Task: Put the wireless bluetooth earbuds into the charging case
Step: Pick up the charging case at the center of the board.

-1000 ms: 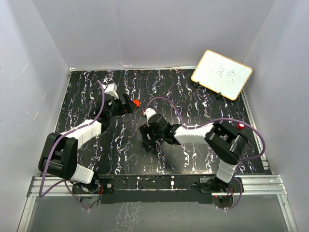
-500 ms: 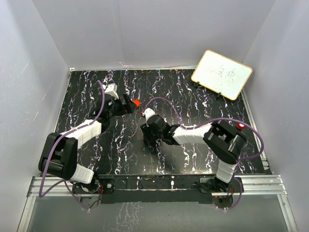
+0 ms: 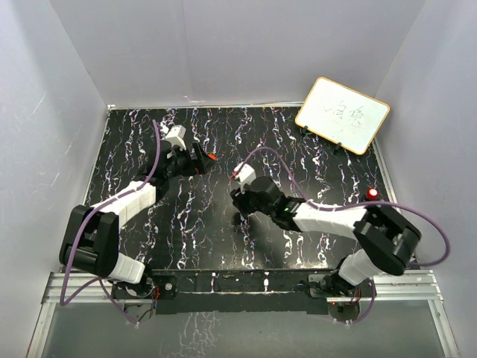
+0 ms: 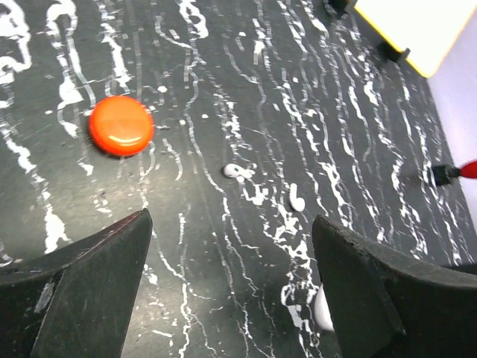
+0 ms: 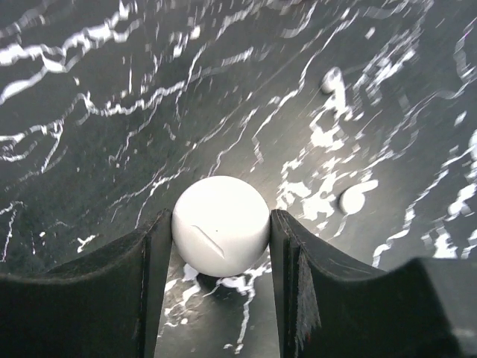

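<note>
My right gripper (image 5: pixel 221 218) is shut on the charging case (image 5: pixel 220 231), a smooth white rounded shell with a short slit, held just over the black marbled table (image 5: pixel 89 127). Two tiny white bud-shaped pieces, which look like the earbuds, lie apart on the table: one (image 4: pixel 237 172) nearer the puck, the other (image 4: pixel 297 198) to its right. The right wrist view shows them as well (image 5: pixel 330 79) (image 5: pixel 352 199). My left gripper (image 4: pixel 231 224) stands open just short of them with nothing between its fingers. From above, the left gripper (image 3: pixel 203 159) is at the back left and the right gripper (image 3: pixel 238 212) mid-table.
A red-orange round puck (image 4: pixel 121 125) lies left of the buds and shows from above (image 3: pixel 212 156). A whiteboard (image 3: pixel 342 114) leans at the back right. A small dark thing with a red tip (image 4: pixel 453 172) sits far right. A white rounded bit (image 4: pixel 321 309) peeks from behind my left gripper's right finger.
My right gripper has closed on the white case, and its arm has stretched out higher to the right. The left gripper has shifted slightly back, and its jaws have narrowed a little.
</note>
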Robot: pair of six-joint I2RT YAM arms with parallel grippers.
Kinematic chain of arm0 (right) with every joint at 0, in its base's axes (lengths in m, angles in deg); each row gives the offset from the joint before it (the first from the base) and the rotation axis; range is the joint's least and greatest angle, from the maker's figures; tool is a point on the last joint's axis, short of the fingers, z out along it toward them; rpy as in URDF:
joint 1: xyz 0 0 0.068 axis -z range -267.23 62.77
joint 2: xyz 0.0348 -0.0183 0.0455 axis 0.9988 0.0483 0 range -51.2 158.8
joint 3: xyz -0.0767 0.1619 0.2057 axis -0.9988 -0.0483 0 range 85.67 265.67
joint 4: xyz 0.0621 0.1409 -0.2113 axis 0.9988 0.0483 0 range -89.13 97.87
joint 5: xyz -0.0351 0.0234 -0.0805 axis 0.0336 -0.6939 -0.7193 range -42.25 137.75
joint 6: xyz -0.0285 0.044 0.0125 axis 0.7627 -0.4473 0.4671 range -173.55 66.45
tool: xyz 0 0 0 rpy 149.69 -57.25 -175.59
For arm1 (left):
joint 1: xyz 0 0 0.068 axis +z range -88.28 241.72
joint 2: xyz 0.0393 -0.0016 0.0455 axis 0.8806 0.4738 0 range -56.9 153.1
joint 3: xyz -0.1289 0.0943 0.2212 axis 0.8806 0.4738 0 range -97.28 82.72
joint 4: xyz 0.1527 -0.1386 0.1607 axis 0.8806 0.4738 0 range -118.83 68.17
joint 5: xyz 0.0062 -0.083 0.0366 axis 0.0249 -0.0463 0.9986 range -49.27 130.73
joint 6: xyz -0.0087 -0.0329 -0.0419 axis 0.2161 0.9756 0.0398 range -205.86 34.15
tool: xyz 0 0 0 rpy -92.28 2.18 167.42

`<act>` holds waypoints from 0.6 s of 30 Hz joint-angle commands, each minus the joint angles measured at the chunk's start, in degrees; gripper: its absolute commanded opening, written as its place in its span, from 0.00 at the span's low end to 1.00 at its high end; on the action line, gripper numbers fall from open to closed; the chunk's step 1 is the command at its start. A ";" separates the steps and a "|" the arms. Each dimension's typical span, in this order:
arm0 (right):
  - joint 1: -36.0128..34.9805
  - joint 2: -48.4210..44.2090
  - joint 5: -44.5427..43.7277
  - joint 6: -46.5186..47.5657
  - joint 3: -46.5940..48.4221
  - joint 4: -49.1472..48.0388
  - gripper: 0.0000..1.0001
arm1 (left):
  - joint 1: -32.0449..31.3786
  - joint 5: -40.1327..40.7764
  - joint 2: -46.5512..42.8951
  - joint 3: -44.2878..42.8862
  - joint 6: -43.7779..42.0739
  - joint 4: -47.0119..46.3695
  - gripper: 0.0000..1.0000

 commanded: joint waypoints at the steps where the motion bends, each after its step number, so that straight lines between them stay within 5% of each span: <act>1: 5.70 -8.00 8.81 6.33 -3.20 -12.87 0.25 | 0.40 -11.09 1.09 -2.24 2.39 -2.51 0.85; 10: 11.16 -13.29 17.96 10.61 -7.68 -20.82 0.26 | 0.32 -26.04 5.03 -1.50 7.18 -12.80 0.80; 18: 11.21 -11.44 21.40 11.46 -6.10 -20.85 0.24 | -0.55 -30.25 6.89 -2.70 8.44 -14.45 0.78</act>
